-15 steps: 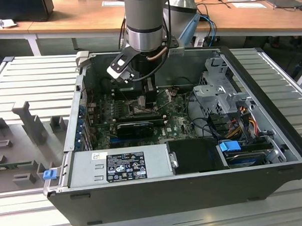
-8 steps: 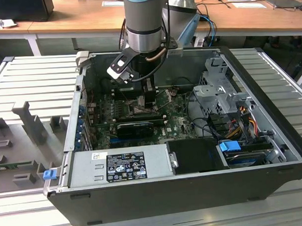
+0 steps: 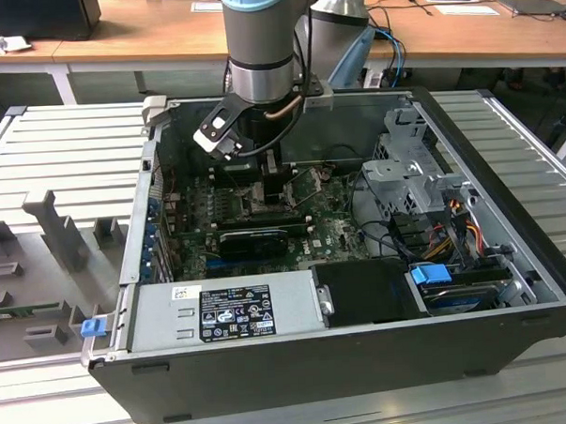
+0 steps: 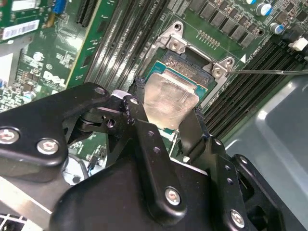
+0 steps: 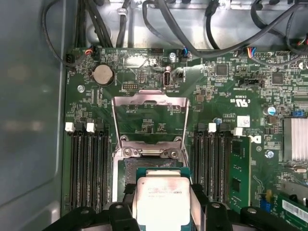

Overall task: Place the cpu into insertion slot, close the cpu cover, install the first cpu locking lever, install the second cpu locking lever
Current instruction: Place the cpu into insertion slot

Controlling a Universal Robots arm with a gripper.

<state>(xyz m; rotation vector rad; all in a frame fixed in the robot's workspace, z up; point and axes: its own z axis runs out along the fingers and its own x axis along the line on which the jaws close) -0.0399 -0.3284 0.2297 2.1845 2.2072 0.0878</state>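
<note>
You have an open computer case point(image 3: 327, 360) lying on its side, and everything that matters sits inside it. It holds a grey power supply point(image 3: 222, 313) along the wall well away from the insertion slot, a metal drive cage point(image 3: 413, 169) off towards the exterior view's right of the slot, and the green motherboard point(image 3: 331, 233) that carries the slot itself. Your arm point(image 3: 262, 44) reaches straight down into the case above the insertion slot point(image 4: 190, 72). Rows of long black memory sockets point(image 5: 86, 168) run along both sides of the slot. The cpu cover point(image 5: 149, 99) is swung fully open, its silvery frame standing up steeply from the slot's hinge edge. Your gripper point(image 4: 165, 118) has its two black fingers pressed against opposite edges of the cpu point(image 5: 161, 197), pinching it. The chip sits directly over the slot, pale face up, leaving a strip of pin field showing by the hinge. Whether it touches the pins, you cannot tell.
</note>
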